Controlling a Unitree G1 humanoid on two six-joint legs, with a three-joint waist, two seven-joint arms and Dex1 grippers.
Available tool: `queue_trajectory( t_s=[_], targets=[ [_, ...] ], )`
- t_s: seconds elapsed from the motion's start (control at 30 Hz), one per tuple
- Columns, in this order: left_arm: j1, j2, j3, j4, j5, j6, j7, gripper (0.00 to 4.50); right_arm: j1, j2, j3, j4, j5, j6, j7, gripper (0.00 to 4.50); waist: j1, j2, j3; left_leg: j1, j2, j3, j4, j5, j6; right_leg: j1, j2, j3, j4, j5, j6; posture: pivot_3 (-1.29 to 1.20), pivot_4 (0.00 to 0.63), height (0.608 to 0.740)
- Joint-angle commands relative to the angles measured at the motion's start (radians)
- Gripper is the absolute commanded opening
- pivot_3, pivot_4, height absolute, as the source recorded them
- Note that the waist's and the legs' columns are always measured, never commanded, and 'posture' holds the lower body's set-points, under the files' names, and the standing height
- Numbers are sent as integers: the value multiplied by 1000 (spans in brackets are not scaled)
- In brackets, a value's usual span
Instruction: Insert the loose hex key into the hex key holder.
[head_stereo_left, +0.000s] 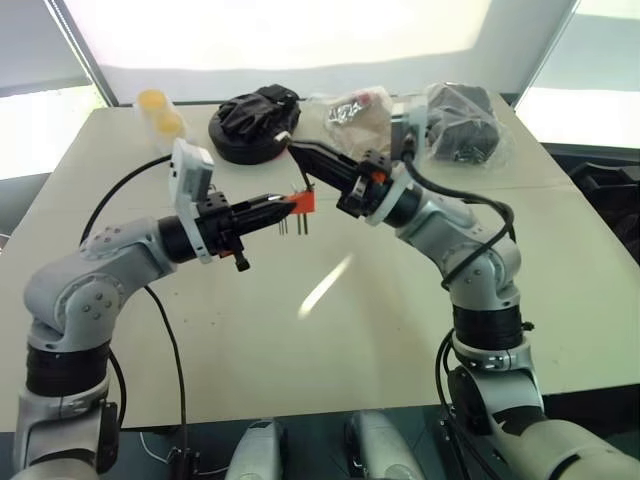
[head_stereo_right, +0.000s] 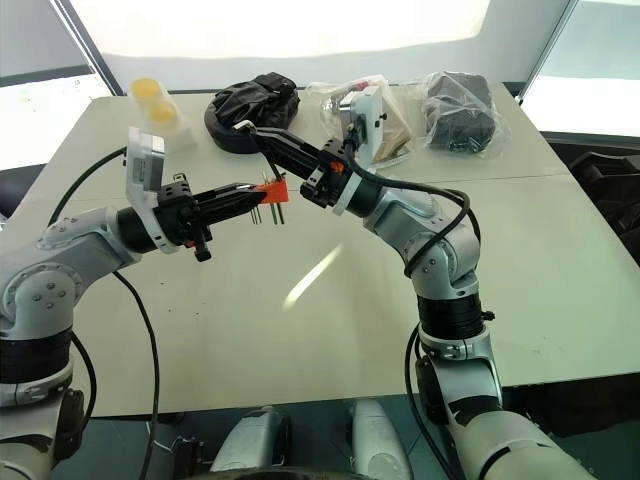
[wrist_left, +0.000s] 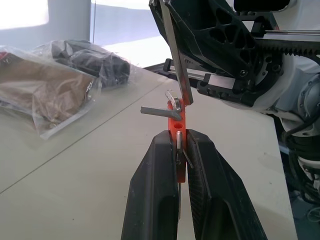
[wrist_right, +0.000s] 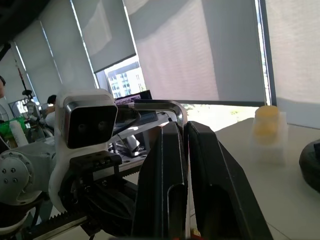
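Two claws met above the middle of the desk (head_stereo_left: 250, 340), well clear of its surface. We saw the left claw (head_stereo_left: 283, 208) clamped on the hex key holder (head_stereo_left: 303, 202), its black fingers (wrist_left: 155, 190) pressed against both sides of the orange block, with the stored keys hanging down just beyond the fingertips. We saw the right claw (head_stereo_right: 262, 138) closed on the loose hex key (wrist_left: 176, 70), the rod pinched between its fingers (wrist_right: 165, 170) and its bent end (wrist_right: 160, 106) sticking out past their tips. The key's lower end stood at the top edge of the holder, just ahead of the left claw; we could not tell whether it had entered a hole. Beyond both claws, along the far edge of the desk, lay a black bundle (head_stereo_left: 255, 120), two clear bags (head_stereo_left: 400, 118) and a yellow cup (head_stereo_left: 160, 112). Beneath and nearer than the claws the desk lay bare down to its near edge, leaving wide room on either side.
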Motion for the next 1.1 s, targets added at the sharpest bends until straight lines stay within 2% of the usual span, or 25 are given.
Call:
queue_trajectory(
  t_s=[0.03, 1.1],
  targets=[
    [-8, 2, 9, -36, -14, -1, 4, 0, -32, -2, -13, -22, 6, -24, 6, 65, 0, 0, 0, 0, 0, 0, 0, 0, 0, 0, 0, 0, 0, 0, 0, 0, 150, 740],
    [-35, -5, 30, -23, -35, 6, 21, 0, -24, -3, -8, -21, -9, -38, 6, 65, 0, 0, 0, 0, 0, 0, 0, 0, 0, 0, 0, 0, 0, 0, 0, 0, 150, 740]
  ],
)
